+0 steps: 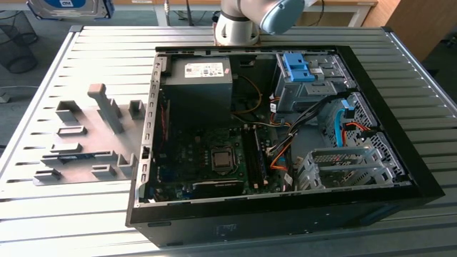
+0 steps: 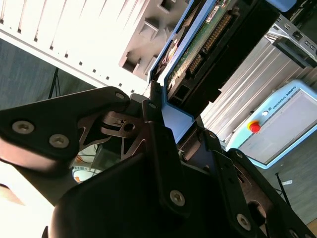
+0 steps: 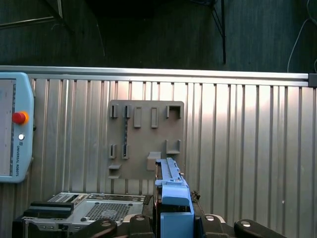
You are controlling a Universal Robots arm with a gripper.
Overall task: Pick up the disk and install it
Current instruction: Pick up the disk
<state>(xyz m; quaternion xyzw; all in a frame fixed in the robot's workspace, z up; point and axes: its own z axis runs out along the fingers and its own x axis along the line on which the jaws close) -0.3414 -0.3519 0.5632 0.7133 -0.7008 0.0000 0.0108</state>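
The disk [image 2: 208, 39] is held up in the air, its green circuit board and connector edge showing inside the bright blue caddy [image 2: 174, 119]. My gripper [image 2: 171, 116] is shut on it, with a black finger [image 2: 153, 114] pressed against the caddy's side. In the first wrist view the disk [image 3: 172, 191] stands edge-on between the gripper's [image 3: 173, 220] black jaws, high above the slatted table. In the exterior view the open computer case [image 1: 279, 134] lies on the table, with the arm [image 1: 250, 21] behind its far side.
A blue bracket [image 1: 298, 67] sits on the grey drive bay [image 1: 307, 93] at the case's far right. A silver cage [image 1: 343, 166] is near the front right. A grey fixture plate [image 1: 89, 139] lies at the exterior view's left. A teach pendant [image 3: 15, 129] is nearby.
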